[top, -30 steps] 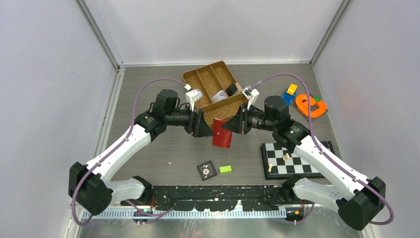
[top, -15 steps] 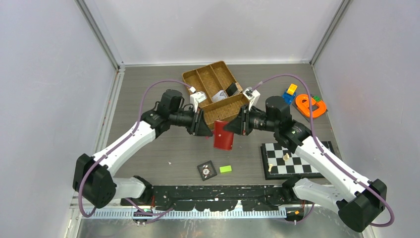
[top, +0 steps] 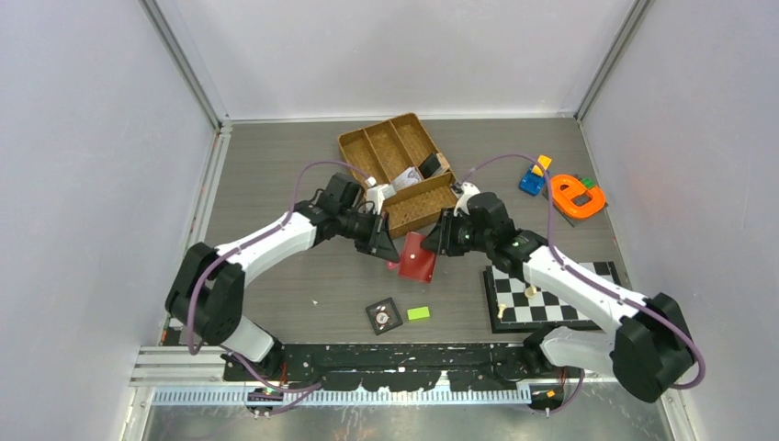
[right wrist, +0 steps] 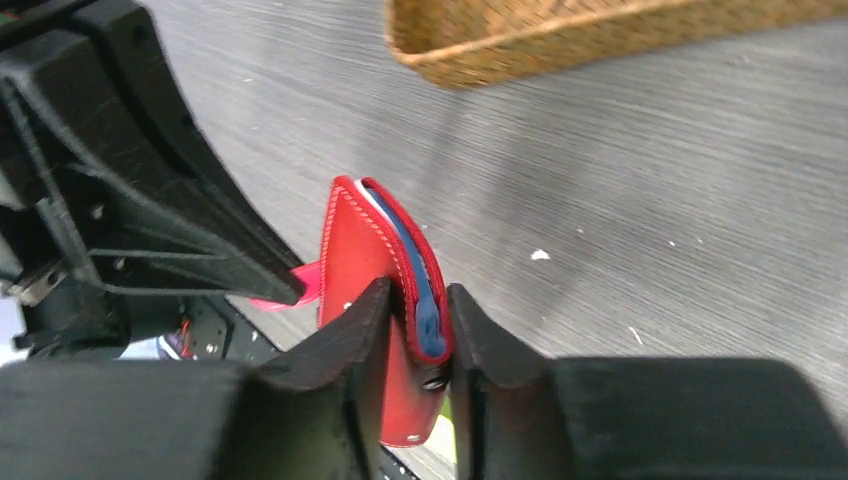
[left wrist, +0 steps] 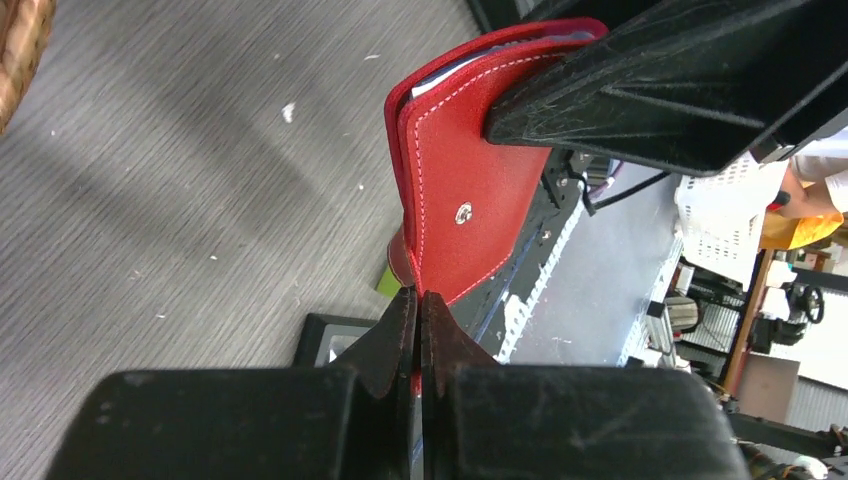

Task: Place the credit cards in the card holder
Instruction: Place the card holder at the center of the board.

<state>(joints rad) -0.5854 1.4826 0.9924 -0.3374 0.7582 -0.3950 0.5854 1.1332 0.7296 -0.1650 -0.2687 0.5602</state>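
Tension matters: left gripper [left wrist: 418, 310], pinched tight on the closing tab [left wrist: 450, 270], should peel gently (no jerking). Right gripper [right wrist: 418, 320] clamps the card holder [right wrist: 362, 260] over the tabletop's [top: 276, 276] middle.

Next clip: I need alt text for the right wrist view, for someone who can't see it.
The right pincer clamps the folded red card holder, blue-grey lining showing along its edge. At left the left pincer pinches the holder's tab, with the grey table behind; a woven brown tray crosses the top.
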